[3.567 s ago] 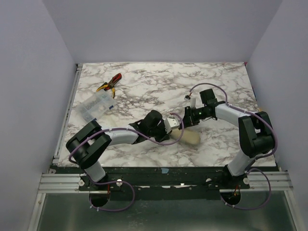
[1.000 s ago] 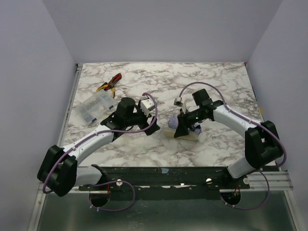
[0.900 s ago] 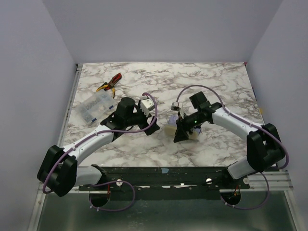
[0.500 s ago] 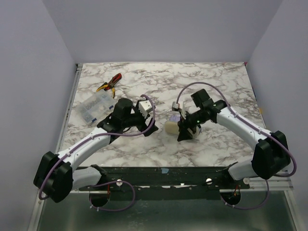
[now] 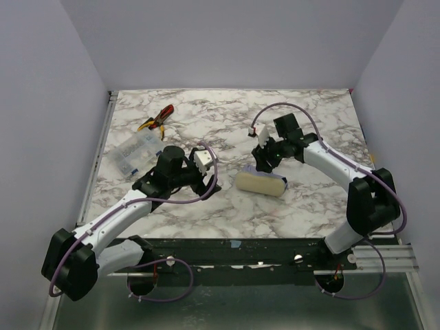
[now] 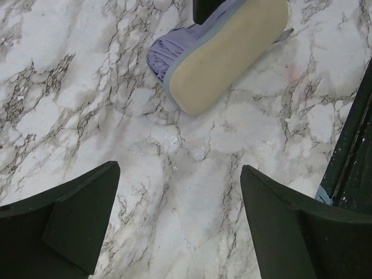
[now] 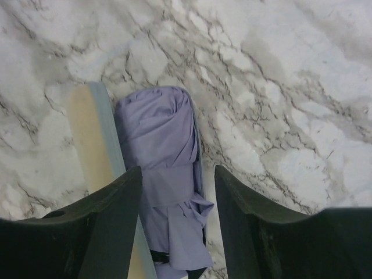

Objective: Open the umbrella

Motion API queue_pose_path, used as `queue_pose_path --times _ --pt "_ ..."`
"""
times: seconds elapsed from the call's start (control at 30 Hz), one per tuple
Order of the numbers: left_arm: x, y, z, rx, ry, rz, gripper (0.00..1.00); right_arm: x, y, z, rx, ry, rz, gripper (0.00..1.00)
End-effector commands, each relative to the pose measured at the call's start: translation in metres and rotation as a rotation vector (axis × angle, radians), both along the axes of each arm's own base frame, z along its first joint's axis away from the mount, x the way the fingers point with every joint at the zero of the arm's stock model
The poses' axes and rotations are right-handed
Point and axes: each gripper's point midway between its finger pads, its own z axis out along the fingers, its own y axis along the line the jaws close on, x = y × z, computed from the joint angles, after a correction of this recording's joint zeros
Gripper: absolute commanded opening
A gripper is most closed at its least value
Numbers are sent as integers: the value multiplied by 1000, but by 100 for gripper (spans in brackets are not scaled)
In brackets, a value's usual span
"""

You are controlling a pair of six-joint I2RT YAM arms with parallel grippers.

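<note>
The umbrella (image 7: 165, 157) is folded up, a pale lavender bundle lying on the marble table. It rests against a flat cream sleeve (image 5: 261, 183), on the sleeve's far side. My right gripper (image 7: 177, 209) hangs over the umbrella, open, with one finger on each side of the bundle. Marble shows between the cloth and the right finger (image 7: 256, 226). In the left wrist view, the umbrella's lavender end (image 6: 174, 49) sticks out beside the sleeve (image 6: 232, 52). My left gripper (image 6: 180, 186) stands wide open over bare marble, short of both, with nothing in it.
Red and yellow pliers (image 5: 157, 118) and a clear plastic box (image 5: 135, 151) lie at the far left of the table. The table's dark front rail (image 6: 349, 145) runs close to my left gripper's right side.
The right gripper has drawn back toward the far side, and the cream sleeve now lies flat across the table in front of it. The left arm has risen and moved to the left.
</note>
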Motion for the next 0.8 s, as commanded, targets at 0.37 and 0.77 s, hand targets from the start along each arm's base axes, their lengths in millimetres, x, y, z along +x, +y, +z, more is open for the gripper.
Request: queue_pose_path --times 0.37,0.77 --pt "-2 12 -2 18 -28 26 86 -41 -24 -73 -250 -14 31 72" --pt "-4 17 2 27 -60 28 86 -6 -42 -49 -269 -109 -102 10"
